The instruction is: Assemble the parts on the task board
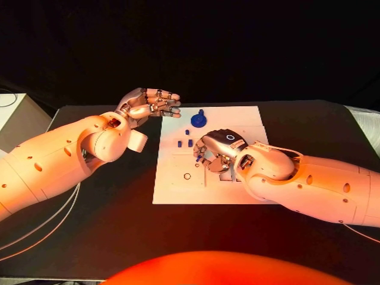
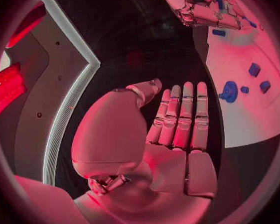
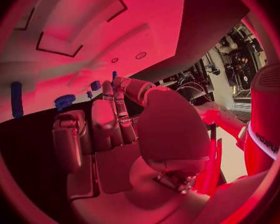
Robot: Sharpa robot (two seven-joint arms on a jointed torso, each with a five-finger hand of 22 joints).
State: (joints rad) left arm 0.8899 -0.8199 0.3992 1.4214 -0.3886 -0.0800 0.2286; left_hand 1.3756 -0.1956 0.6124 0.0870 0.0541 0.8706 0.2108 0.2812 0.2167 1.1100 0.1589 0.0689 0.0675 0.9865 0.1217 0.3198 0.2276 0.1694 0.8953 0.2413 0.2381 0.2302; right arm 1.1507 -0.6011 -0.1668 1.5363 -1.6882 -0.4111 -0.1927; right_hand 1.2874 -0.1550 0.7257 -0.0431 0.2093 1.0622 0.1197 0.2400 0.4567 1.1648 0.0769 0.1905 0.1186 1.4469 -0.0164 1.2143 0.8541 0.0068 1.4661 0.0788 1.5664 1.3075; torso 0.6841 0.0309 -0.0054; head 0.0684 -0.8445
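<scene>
You have the task board point(image 1: 241, 190) lying flat at the centre of the black table point(image 1: 113, 219), in the middle of the head view. Your left hand point(image 1: 149, 103) is raised just off the board's upper left corner, upper centre-left of that frame; its fingers are straight and side by side with the palm bare, and it holds nothing. The left wrist view confirms this: the fingers point(image 2: 180, 117) are extended together and touch no part.

Your right hand point(image 1: 217, 149) lies palm down over the centre of the board, fingers bent toward the surface. It grips a small blue part between its fingertips.

A round blue part point(image 1: 198, 120) sits near the board's upper edge, above the right hand in the head view. Several small blue parts point(image 1: 185, 143) lie just left of the right hand. An oval recess point(image 1: 187, 176) shows lower left on the board.
</scene>
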